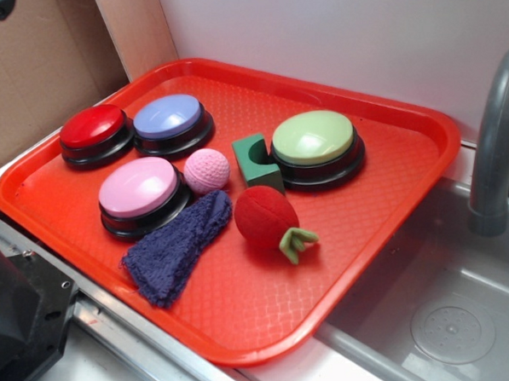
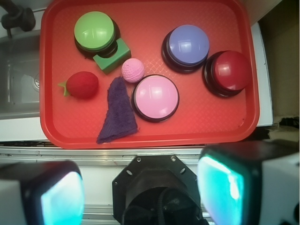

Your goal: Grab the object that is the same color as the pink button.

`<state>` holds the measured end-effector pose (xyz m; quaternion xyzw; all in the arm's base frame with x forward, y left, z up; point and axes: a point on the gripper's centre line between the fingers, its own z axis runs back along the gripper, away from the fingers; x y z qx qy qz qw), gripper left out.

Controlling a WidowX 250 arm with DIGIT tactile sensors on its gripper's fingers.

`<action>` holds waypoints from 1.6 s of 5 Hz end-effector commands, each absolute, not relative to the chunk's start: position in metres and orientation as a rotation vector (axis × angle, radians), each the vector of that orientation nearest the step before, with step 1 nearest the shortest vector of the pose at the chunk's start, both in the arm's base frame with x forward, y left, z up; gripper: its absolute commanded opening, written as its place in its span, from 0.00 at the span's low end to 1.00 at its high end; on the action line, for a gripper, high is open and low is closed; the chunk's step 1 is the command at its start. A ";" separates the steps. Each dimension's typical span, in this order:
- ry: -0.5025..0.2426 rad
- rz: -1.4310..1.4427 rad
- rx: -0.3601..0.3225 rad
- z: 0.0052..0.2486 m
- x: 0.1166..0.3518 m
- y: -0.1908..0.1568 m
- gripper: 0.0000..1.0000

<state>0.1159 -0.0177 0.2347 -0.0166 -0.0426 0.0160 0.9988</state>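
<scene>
- A red tray (image 1: 393, 234) sits on a counter beside a grey sink (image 1: 449, 317).
- The gripper (image 2: 140, 192) hovers high above the tray's near edge, looking straight down, its fingers (image 2: 220, 187) spread wide with nothing between them.
- The small pink ball (image 2: 132, 70) lies mid-tray, touching the pink button (image 2: 155, 97) and just beside the green block (image 2: 112, 57); being round, it shows no long axis.
- A purple cloth (image 2: 117, 112) lies against the button.
</scene>
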 end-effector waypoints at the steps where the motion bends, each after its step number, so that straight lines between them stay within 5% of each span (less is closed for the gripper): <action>1: -0.085 0.032 -0.033 0.235 0.116 -0.018 1.00; 4: -0.206 -0.185 0.009 0.185 0.170 -0.027 1.00; 8: -0.134 -0.415 0.046 0.079 0.224 -0.016 1.00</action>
